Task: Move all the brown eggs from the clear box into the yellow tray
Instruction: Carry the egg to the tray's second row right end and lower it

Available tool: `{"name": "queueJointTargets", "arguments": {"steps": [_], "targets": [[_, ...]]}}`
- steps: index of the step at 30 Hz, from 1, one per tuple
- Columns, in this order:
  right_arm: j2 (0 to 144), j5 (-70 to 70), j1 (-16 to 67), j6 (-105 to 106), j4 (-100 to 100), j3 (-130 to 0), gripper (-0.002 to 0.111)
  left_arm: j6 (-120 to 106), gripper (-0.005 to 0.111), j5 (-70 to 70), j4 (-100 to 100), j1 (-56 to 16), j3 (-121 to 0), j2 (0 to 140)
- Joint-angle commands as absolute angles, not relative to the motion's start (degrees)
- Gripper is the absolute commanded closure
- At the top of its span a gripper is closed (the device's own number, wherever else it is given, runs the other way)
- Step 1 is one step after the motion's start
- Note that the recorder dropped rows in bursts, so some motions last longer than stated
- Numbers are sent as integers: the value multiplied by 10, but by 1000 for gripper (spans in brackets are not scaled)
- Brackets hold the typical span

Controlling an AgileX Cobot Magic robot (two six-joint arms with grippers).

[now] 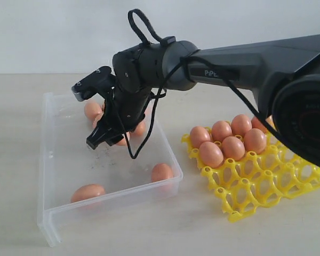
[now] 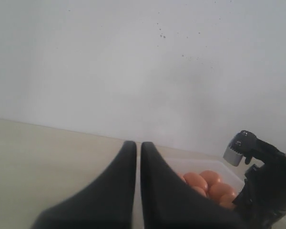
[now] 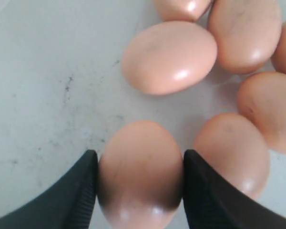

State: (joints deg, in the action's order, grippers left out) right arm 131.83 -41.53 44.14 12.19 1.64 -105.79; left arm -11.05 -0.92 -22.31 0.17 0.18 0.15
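A brown egg (image 3: 140, 181) is pinched between the jaws of the right gripper (image 3: 139, 155) just off the floor of the clear box (image 1: 117, 200).
The shell is judged light, stiff, slick and brittle, so a gentle squeeze across the widest girth, as is seen here, is called for. Neighbouring eggs (image 3: 231, 152) are crowded just beside one finger and may be knocked as the lift is made. The box's low wall must be cleared towards the yellow tray (image 1: 256, 186), whose far cups are filled. The left gripper (image 2: 138, 145) is held aside, jaws pressed together.
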Motion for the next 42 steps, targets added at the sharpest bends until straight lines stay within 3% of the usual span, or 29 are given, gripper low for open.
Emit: {"name": "queueJointTargets", "arguments": {"steps": [1, 12, 16, 20, 24, 27, 31, 38, 42], "targets": [[1276, -436, 446, 184, 95, -1021, 109, -106, 103, 0, -229, -14, 0, 0], [1132, -401, 446, 358, 263, -866, 109, -106, 103, 0, -229, -14, 0, 0], [1044, -289, 446, 361, 263, -733, 109, -106, 103, 0, -229, -14, 0, 0], [911, 34, 446, 359, 307, -515, 109, -106, 103, 0, -229, -14, 0, 0], [791, 467, 446, 177, 279, -245, 109, -106, 103, 0, -229, -14, 0, 0], [780, 657, 445, 103, 281, -128, 109, -106, 103, 0, -229, -14, 0, 0], [780, 588, 381, 94, 344, -111, 109, -106, 103, 0, -229, -14, 0, 0], [781, 423, 199, 23, 217, -171, 109, -106, 103, 0, -229, -12, 0, 0], [811, 336, 143, -33, 136, -217, 109, -106, 103, 0, -229, -12, 0, 0]]}}
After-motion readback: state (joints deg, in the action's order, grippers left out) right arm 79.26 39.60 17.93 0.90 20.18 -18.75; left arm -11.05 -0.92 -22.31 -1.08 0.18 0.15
